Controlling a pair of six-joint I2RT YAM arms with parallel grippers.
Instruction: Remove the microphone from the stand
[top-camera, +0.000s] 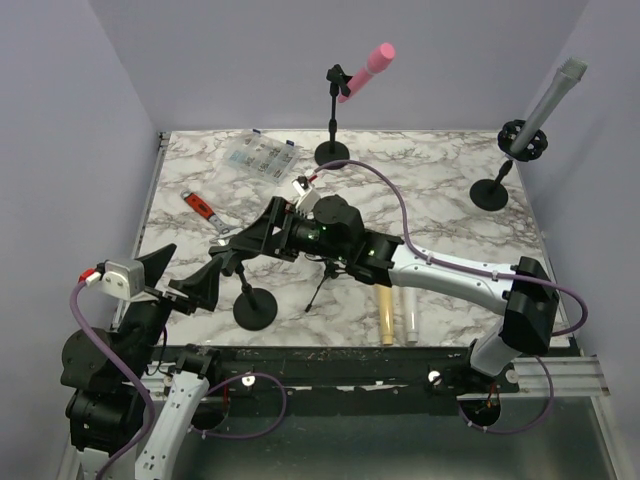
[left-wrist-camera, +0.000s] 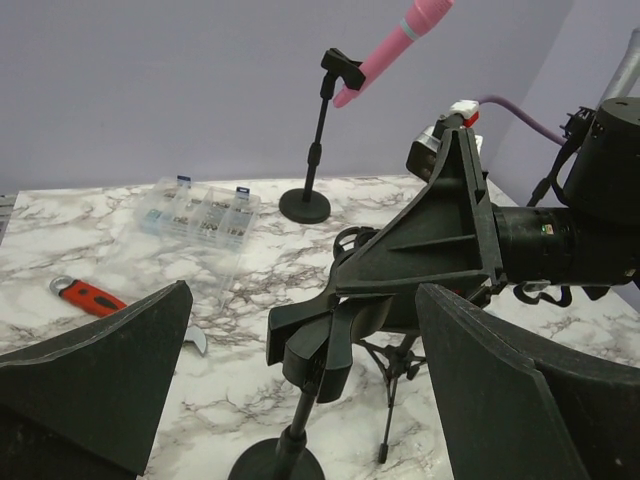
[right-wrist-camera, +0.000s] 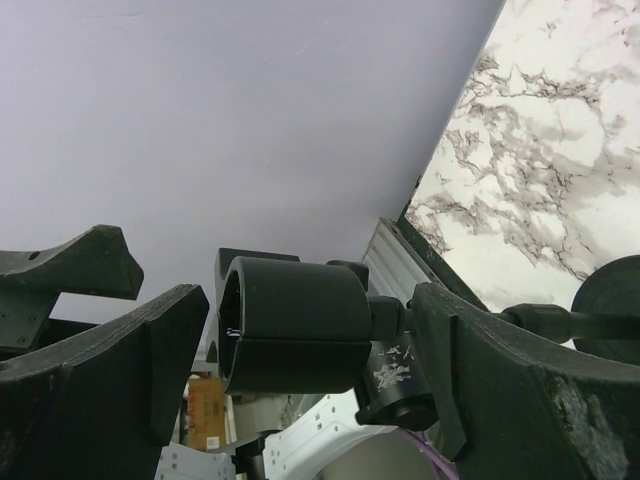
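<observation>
Marbled tabletop (top-camera: 462, 215); lilac walls (top-camera: 250, 60)

White-shelled arms (top-camera: 455, 277), black joints (top-camera: 335, 222) — purple cables (left-wrist-camera: 520, 112) (red-tipped plugs (top-camera: 88, 277)), black wedge gripper fingers (left-wrist-camera: 100, 370)

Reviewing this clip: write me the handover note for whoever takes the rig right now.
Left gripper: open, empty, beside the near black round-base stand.
Right gripper: open, jaws flanking that stand's black cylindrical clip, not clamped.
Pink microphone sits in the back stand; long grey microphone in the right stand.
Done: nothing removed yet. Left: grip a microphone, lift it free.
</observation>
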